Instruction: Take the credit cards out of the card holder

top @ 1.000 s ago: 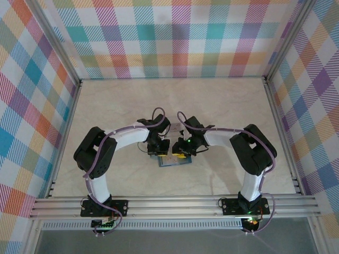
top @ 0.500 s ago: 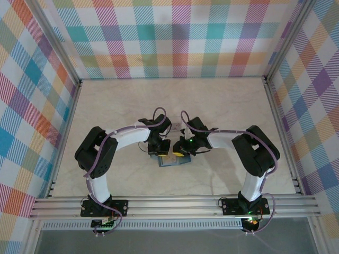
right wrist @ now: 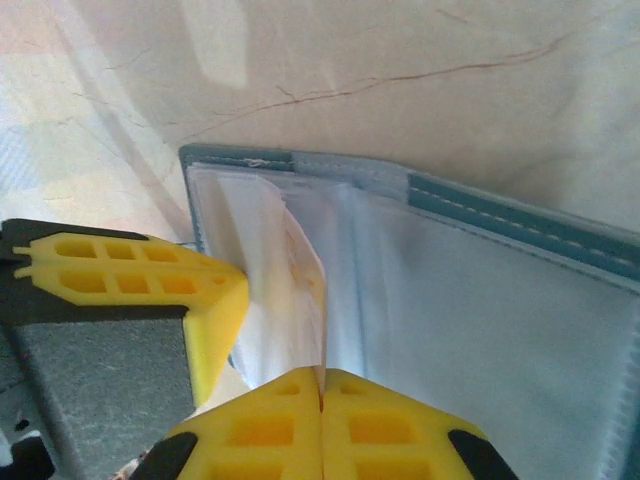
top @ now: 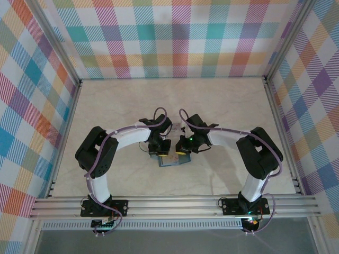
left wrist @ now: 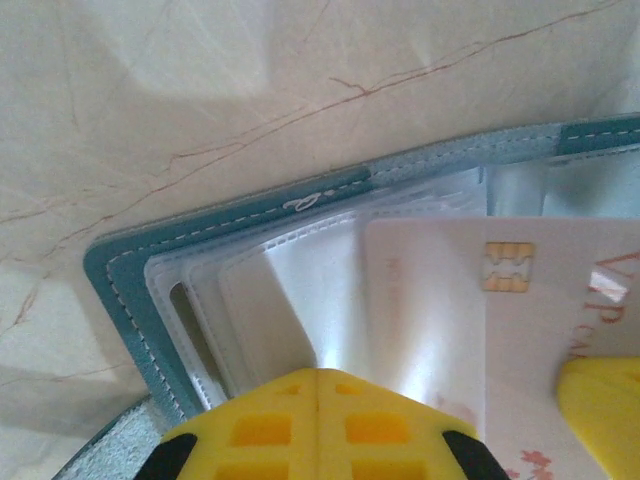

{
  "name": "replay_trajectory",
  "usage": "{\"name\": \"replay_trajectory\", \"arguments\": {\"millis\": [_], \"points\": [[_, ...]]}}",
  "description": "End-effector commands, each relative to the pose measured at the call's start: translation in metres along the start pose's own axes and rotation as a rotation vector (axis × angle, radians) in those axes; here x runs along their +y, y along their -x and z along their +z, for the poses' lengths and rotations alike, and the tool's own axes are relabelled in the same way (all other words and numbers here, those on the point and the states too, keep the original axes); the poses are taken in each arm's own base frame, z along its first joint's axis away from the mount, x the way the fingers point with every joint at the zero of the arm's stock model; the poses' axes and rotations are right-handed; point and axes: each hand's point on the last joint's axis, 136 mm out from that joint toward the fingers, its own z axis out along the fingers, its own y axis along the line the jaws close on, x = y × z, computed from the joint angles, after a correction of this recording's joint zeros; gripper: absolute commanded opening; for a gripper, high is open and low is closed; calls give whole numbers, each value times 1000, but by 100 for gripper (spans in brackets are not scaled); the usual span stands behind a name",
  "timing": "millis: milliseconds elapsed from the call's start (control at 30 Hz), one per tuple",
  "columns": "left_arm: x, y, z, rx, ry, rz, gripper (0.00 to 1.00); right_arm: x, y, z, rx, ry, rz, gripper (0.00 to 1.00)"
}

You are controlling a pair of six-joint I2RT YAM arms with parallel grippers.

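The teal card holder [top: 173,162] lies open on the table between both grippers. Its stitched edge [left wrist: 240,215] frames clear inner pockets, and a whitish credit card [left wrist: 440,290] with a gold chip sticks partway out of one. My left gripper [left wrist: 318,375] is shut, with its tips pressed down on the pockets. My right gripper [right wrist: 322,378] is shut on the near edge of the thin card [right wrist: 308,275], which stands edge-on out of the holder [right wrist: 500,215]. From above, the left gripper [top: 159,154] and right gripper [top: 181,154] sit almost touching over the holder.
A small grey flat piece [top: 175,127] lies on the marble table [top: 222,100] just behind the two wrists. Aluminium rails [top: 175,203] run along the near edge, and checked walls enclose the other three sides.
My right gripper has closed onto the card's edge. Both wrists have stayed over the holder, and the right elbow has drifted slightly outward.
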Motion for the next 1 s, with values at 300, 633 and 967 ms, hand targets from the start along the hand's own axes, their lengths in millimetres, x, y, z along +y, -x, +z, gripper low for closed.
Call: {"name": "replay_trajectory", "arguments": {"millis": [300, 633, 967], "points": [[20, -22, 20, 84, 94, 7, 4, -37, -3, -23, -14, -256, -63, 6], [14, -19, 14, 72, 71, 10, 5, -34, -2, -21, -12, -268, -91, 5], [14, -19, 14, 72, 69, 9, 5, -15, -4, -11, -8, -144, -68, 17]]}}
